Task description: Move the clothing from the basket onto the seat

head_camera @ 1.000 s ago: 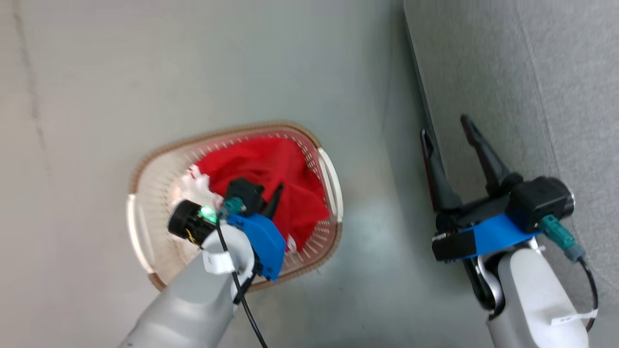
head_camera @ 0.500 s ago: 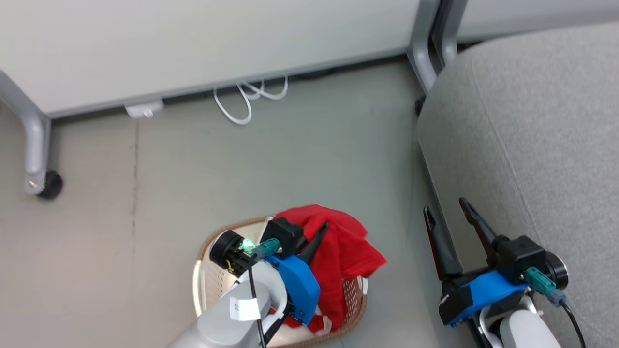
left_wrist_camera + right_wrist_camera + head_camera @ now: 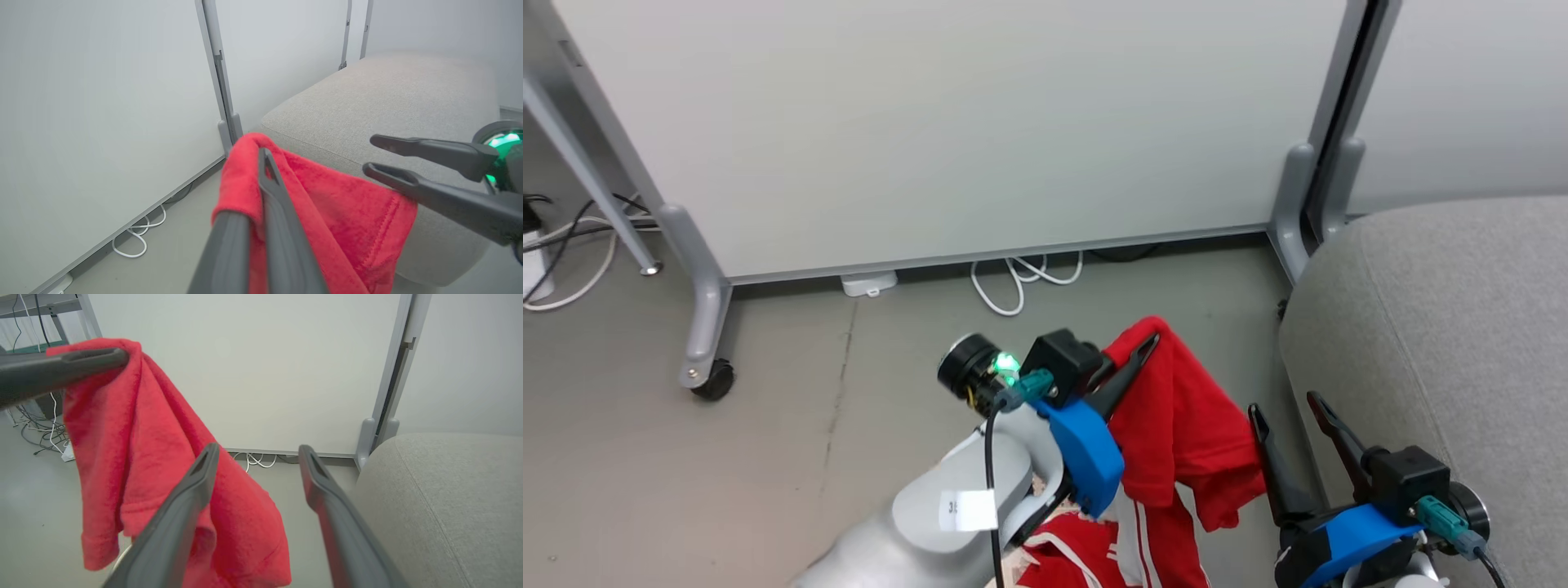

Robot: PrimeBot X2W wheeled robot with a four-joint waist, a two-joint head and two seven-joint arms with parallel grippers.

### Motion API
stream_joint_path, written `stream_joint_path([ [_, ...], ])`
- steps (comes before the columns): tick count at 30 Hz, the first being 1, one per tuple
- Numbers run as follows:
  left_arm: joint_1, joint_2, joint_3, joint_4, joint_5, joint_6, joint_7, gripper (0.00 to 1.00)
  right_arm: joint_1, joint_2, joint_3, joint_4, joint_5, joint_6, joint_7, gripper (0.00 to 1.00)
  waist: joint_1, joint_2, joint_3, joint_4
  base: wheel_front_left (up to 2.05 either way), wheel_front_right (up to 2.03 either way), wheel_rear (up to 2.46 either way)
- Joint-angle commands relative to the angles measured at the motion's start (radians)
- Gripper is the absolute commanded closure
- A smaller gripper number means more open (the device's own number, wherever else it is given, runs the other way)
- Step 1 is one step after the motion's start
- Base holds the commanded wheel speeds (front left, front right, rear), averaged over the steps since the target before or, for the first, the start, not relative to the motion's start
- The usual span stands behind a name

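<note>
The left arm (image 3: 947,523) reaches forward and up, its left gripper (image 3: 1147,343) clamped on a red garment (image 3: 1176,425) hanging just left of the grey seat (image 3: 1445,327). The right gripper (image 3: 1286,404) stands wide and empty beside the seat's near edge.

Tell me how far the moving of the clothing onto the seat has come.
Done: no garment lies on the seat yet. In hand: the left gripper is shut on a red garment hanging beside it. Left: lay it there. The right gripper is open.
</note>
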Motion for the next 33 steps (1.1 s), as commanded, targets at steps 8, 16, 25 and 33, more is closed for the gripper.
stream_joint_path([
  [8, -0.123, 0.0, -0.029, -0.05, -0.083, 0.008, 0.02, 1.0, 0.026, -0.003, 0.017, 0.0, 0.019, 0.0, 0.004, 0.0, 0.0003, -0.0001, -0.031, 0.038, 0.0, 0.0, 0.0],
  [16, -0.201, 0.0, -0.067, -0.056, -0.154, 0.009, 0.038, 1.0, 0.024, -0.003, 0.028, 0.008, 0.03, 0.0, 0.001, 0.0, 0.0003, -0.0001, -0.038, 0.042, 0.0, 0.0, 0.0],
  [25, -0.203, 0.001, -0.101, -0.032, -0.207, 0.012, 0.026, 1.0, 0.023, -0.003, 0.045, 0.012, 0.033, 0.0, 0.001, 0.0, 0.0003, -0.0001, -0.036, 0.036, 0.0, 0.0, 0.0],
  [33, -0.215, 0.0, -0.121, -0.02, -0.232, 0.017, 0.014, 1.0, -0.015, -0.003, 0.093, 0.021, 0.044, 0.0, 0.024, 0.0, 0.0003, -0.0001, -0.029, 0.028, 0.0, 0.0, 0.0],
])
